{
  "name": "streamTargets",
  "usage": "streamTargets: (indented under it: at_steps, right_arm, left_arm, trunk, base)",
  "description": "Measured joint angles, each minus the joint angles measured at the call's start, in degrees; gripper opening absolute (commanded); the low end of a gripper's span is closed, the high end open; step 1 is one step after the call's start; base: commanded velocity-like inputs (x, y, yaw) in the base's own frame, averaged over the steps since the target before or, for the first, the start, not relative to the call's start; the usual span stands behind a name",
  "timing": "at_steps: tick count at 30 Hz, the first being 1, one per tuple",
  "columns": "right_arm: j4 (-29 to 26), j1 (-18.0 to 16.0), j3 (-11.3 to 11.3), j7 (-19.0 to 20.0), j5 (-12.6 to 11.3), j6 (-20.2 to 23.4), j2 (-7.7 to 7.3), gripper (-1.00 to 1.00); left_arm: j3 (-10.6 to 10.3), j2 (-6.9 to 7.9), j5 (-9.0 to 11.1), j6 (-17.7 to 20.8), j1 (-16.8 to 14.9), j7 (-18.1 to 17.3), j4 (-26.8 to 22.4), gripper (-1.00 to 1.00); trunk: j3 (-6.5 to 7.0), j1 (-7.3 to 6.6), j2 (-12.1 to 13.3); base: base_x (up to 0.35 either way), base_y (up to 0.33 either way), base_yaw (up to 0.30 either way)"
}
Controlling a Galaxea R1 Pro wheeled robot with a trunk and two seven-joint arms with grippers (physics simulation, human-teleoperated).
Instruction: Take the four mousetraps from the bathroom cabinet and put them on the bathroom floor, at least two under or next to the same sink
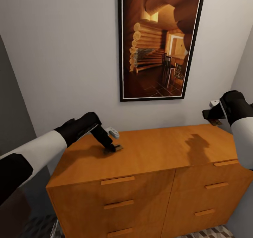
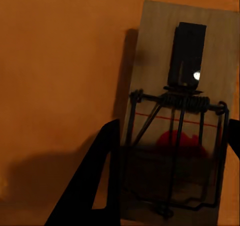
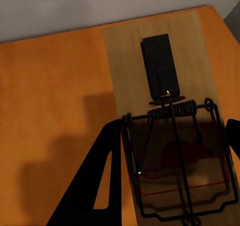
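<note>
The orange-brown cabinet (image 1: 158, 150) stands against the wall in the head view. My left gripper (image 1: 111, 147) reaches down to its top near the left end, shut on a mousetrap (image 1: 118, 147) whose board rests on or just above the wood. In the left wrist view the fingers (image 2: 100, 186) press both long edges of that mousetrap (image 2: 150, 46). My right gripper (image 1: 211, 118) hangs above the cabinet's right end, shut on a second mousetrap (image 1: 215, 122) held in the air. The right wrist view shows this mousetrap (image 3: 130, 61) between the fingers (image 3: 100, 176), over the cabinet top (image 3: 50, 86).
A tall framed picture (image 1: 160, 41) hangs on the grey wall behind the cabinet. Walls close in on both sides. Drawer fronts with bar handles (image 1: 118, 180) face me. A strip of patterned bathroom floor (image 1: 211, 232) shows at the cabinet's foot.
</note>
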Motion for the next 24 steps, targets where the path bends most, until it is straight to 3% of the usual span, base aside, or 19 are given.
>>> streamTargets:
  at_steps: [6, 12, 16, 18, 21, 24]
  right_arm:
    - [0.0, 0.04, 0.0, 0.0, -0.02, 0.0, -0.02, -1.0]
    - [0.0, 0.02, 0.0, 0.04, -0.08, 0.0, -0.04, -1.0]
    - [0.0, 0.0, 0.0, 0.06, -0.09, 0.0, -0.05, -1.0]
    - [0.0, 0.02, 0.0, 0.07, -0.12, 0.0, -0.03, -1.0]
    - [0.0, 0.02, 0.0, 0.08, -0.19, 0.0, 0.0, -1.0]
    - [0.0, -0.01, 0.0, 0.15, -0.25, 0.0, 0.02, -1.0]
  left_arm:
    - [0.64, 0.15, -0.31, 0.0, -0.03, -0.01, -0.92, -1.0]
    - [4.53, 0.26, -0.48, -0.01, -0.06, -0.01, -1.37, -1.0]
    - [5.23, 0.42, -0.58, -0.01, -0.24, 0.0, -1.45, -1.0]
    - [5.42, 0.51, -1.33, -0.03, -0.29, -0.02, -1.47, -1.0]
    - [6.1, 0.53, -4.02, -0.12, -0.33, -0.16, -1.37, -1.0]
    - [8.41, 0.53, -6.01, -0.14, -0.34, -0.22, -1.23, -1.0]
  trunk:
    - [0.0, 0.0, 0.0]
    - [0.0, 0.0, 0.0]
    - [0.0, 0.0, 0.0]
    - [0.0, 0.0, 0.0]
    - [0.0, 0.0, 0.0]
    - [0.0, 0.0, 0.0]
  base:
    - [0.0, 0.0, 0.0]
    - [0.0, 0.0, 0.0]
    - [0.0, 0.0, 0.0]
    - [0.0, 0.0, 0.0]
    - [0.0, 0.0, 0.0]
    - [0.0, 0.0, 0.0]
